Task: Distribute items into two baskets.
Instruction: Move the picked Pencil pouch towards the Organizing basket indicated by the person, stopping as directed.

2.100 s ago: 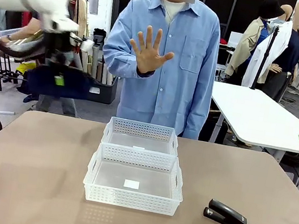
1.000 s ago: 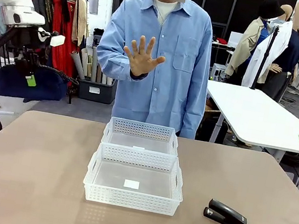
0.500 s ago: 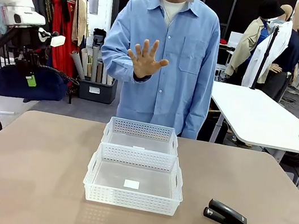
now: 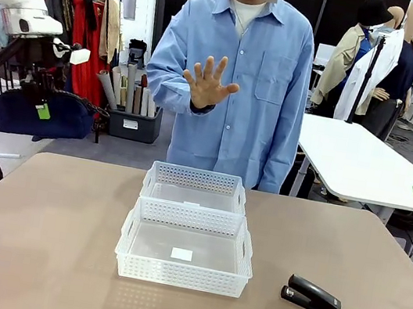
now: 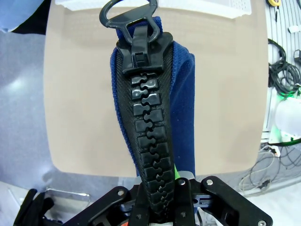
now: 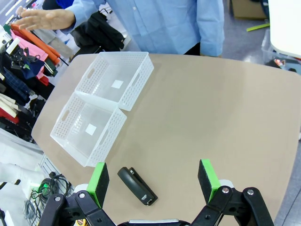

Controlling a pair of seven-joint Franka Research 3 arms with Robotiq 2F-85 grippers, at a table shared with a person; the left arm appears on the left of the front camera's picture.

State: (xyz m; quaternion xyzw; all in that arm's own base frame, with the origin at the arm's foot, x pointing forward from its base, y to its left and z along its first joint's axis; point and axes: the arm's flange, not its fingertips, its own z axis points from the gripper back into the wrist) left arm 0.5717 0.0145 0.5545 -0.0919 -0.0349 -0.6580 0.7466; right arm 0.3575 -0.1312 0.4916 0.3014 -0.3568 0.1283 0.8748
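The pouch (image 5: 151, 123) hides most of the left pincer (image 5: 160, 189), and the top edge cuts off a basket (image 5: 207, 5).

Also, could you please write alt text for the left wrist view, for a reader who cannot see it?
The left gripper is shut on a navy-blue pouch, gripping it along its chunky black zipper, whose ring pull points away from the camera. Beyond the pouch lie the tan table and the edge of a white basket.

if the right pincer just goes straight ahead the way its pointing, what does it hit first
Probably the black stapler, lying on the table between the fingers of the open right pincer, though depth is unclear.
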